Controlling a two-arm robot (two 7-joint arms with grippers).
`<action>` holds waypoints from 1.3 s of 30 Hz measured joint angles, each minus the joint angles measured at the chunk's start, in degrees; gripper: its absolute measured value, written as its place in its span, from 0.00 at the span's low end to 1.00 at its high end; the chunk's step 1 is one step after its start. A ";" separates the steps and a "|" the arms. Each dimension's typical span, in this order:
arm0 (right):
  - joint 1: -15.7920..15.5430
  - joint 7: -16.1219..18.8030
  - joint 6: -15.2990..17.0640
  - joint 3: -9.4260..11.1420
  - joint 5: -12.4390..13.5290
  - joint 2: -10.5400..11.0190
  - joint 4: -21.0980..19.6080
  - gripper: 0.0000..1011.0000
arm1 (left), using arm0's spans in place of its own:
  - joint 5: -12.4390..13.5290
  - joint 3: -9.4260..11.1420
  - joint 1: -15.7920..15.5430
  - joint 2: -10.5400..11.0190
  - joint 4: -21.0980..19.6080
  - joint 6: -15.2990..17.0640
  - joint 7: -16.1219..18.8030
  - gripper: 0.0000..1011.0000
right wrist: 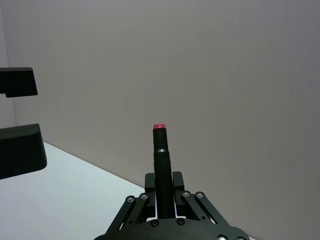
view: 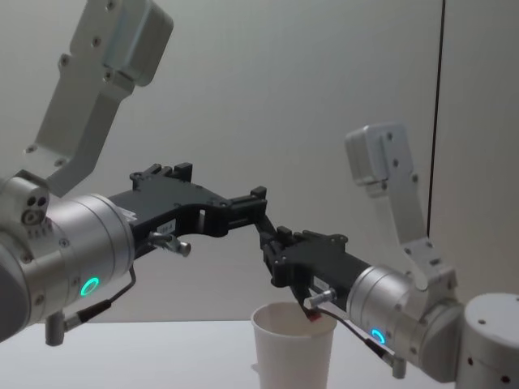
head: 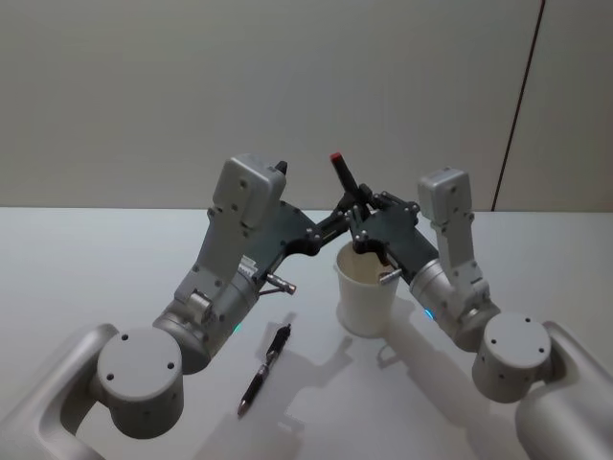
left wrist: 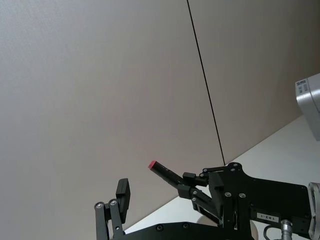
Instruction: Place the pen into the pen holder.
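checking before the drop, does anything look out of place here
A dark pen lies loose on the table beside the paper cup, not in it. The right pincer holds another, red-capped pen tilted above it.

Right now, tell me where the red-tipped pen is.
The red-tipped pen stands near the head view's centre, clamped in the right claw over the pen holder, with the open left claw beside it.
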 joint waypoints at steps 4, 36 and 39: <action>0.36 0.07 -0.33 -0.06 -0.01 -0.17 0.84 0.26 | 0.00 0.00 0.00 0.00 0.00 0.00 0.00 0.99; -0.29 -0.92 -0.38 0.07 1.14 0.00 -0.66 0.99 | 0.00 0.00 0.00 0.00 0.00 0.00 0.00 0.99; -1.04 -1.47 0.23 0.25 1.36 0.31 -2.27 0.99 | 0.00 0.00 0.00 0.00 0.00 0.00 0.00 0.99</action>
